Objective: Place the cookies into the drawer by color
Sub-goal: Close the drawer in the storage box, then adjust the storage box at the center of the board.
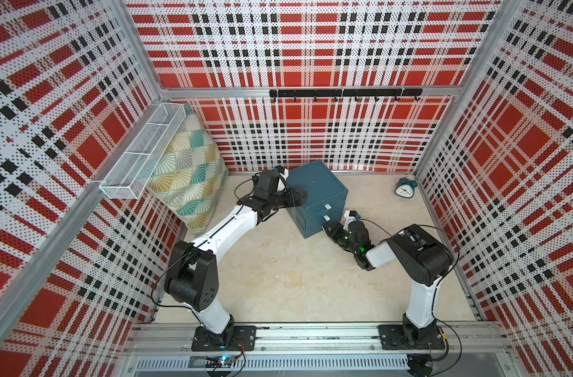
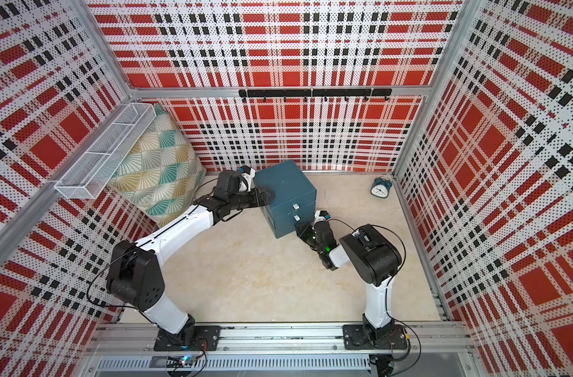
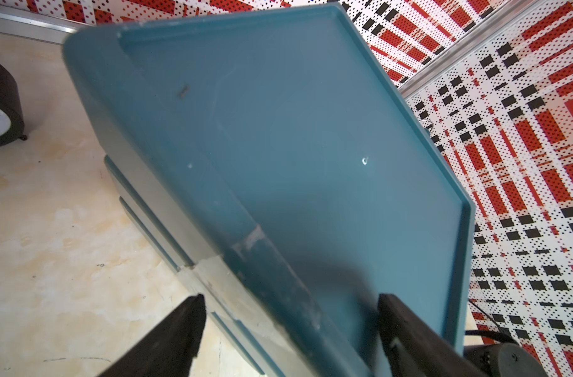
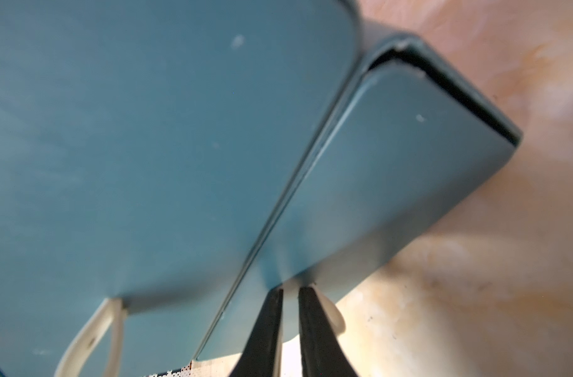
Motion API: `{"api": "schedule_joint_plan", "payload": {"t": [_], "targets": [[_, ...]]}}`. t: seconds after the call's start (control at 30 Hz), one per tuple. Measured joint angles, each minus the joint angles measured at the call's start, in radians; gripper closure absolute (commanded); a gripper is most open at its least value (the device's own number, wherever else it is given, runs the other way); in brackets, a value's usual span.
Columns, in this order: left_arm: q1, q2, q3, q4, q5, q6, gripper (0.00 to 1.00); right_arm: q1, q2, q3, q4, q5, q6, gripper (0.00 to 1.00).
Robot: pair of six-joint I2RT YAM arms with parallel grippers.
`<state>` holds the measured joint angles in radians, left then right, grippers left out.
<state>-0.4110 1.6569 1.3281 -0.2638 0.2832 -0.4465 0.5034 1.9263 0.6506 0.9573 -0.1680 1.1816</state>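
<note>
Teal 3-drawer cabinet [image 1: 314, 192] at the back middle of the desk [image 1: 278, 287], turned at an angle, rear corner near the back wall, drawer fronts toward the right arm. Left tool [image 1: 296, 196] wide, straddling the cabinet's upper left edge, with 1 finger [image 3: 174, 339] down beside the side wall and the other over the lipped top; contact unclear. Right tool [image 4: 290, 292] narrow, pinched on the white tab handle [image 4: 335, 321] of the lowest drawer, with a dark slit between that drawer front and the cabinet shell. 2 upper handles [image 1: 327, 206] untouched. Drawer insides hidden. Open desk from the cabinet front to the near rail, between both arms. Alarm clock [image 1: 405, 188] in the far right corner, well apart from the cabinet. Patterned cushion [image 1: 187, 176] leaning on the left wall under a white wire basket [image 1: 141, 156] of 3 compartments, near the left wrist.
</note>
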Motion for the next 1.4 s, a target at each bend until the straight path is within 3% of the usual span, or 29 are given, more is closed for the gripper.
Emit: {"api": "schedule_joint_plan", "payload": {"t": [0.13, 0.23, 0.33, 0.47, 0.63, 0.77, 0.93, 1.13, 1.4], "targets": [[0.0, 0.0, 0.0, 0.001, 0.006, 0.002, 0.12, 0.0, -0.016, -0.024, 0.012, 0.007, 0.002, 0.8], [0.0, -0.006, -0.009, 0.006, 0.013, 0.003, 0.08, 0.0, -0.089, -0.08, -0.016, 0.02, -0.01, 0.74], [0.0, -0.033, -0.038, 0.023, 0.024, 0.004, 0.0, 0.0, -0.214, -0.114, -0.108, 0.038, -0.048, 0.58], [0.0, -0.11, -0.095, 0.072, 0.025, -0.005, 0.01, -0.003, -0.426, -0.108, -0.271, 0.066, -0.146, 0.27], [0.019, -0.253, -0.19, 0.192, 0.02, -0.032, 0.01, -0.016, -0.644, -0.03, -0.508, 0.106, -0.283, 0.0], [0.051, -0.355, -0.26, 0.293, 0.011, -0.063, 0.01, -0.036, -0.716, 0.102, -0.681, 0.119, -0.395, 0.0], [0.066, -0.382, -0.284, 0.376, 0.014, -0.085, 0.01, -0.089, -0.686, 0.325, -0.88, 0.097, -0.532, 0.0], [0.066, -0.306, -0.261, 0.364, 0.048, -0.093, 0.0, -0.16, -0.491, 0.628, -1.093, -0.005, -0.671, 0.0], [0.08, -0.237, -0.203, 0.28, 0.046, -0.092, 0.07, -0.211, -0.238, 0.874, -1.302, -0.151, -0.776, 0.15]]}}
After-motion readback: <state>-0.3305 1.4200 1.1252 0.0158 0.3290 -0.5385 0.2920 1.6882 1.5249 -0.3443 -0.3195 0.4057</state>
